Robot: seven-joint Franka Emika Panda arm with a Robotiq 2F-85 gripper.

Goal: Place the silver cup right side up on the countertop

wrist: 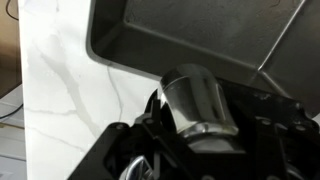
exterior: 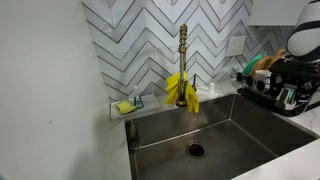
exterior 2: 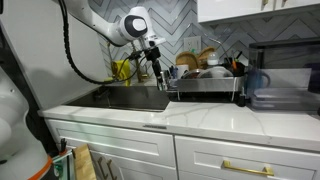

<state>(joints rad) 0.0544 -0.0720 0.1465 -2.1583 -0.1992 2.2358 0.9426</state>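
Countertop point(exterior 2: 210, 118) of pale veined stone borders a steel sink point(exterior: 220, 130) under a herringbone-tiled wall point(exterior: 150, 35), with a loaded dish rack point(exterior 2: 205, 85) beside the basin and white cabinets point(exterior 2: 130, 150) below. The gripper point(exterior 2: 162, 80) hangs by the sink's edge, jaws partly closed and clamped on the silver cup point(wrist: 198, 100). In the wrist view the cup sits tilted between the fingers, over the corner where basin meets stone.

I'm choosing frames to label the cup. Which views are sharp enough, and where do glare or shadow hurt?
Wrist view: the silver cup is slightly soft, bright glare on its wall, the gripper holding it nearly black. In an exterior view the arm is sharp but the cup too small to read.
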